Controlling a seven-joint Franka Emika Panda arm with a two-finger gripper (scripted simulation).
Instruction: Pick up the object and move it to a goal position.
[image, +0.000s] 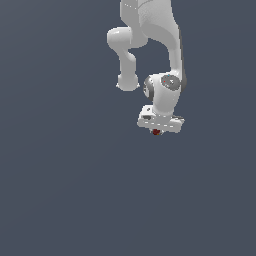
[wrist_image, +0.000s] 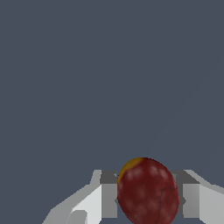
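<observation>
The object (image: 156, 132) is a tiny dark red roundish lump just under my white gripper (image: 157, 131) in the exterior view, mostly hidden by the hand. In the wrist view the object (wrist_image: 148, 191) is a dark red oval with a yellow patch at one end, sitting between my two grey fingers (wrist_image: 108, 194), which press against its sides. My gripper (wrist_image: 148, 197) is shut on it. The white arm (image: 150, 45) comes down from the top of the exterior view.
Only a plain dark grey-blue surface (image: 65, 190) shows around the arm in both views.
</observation>
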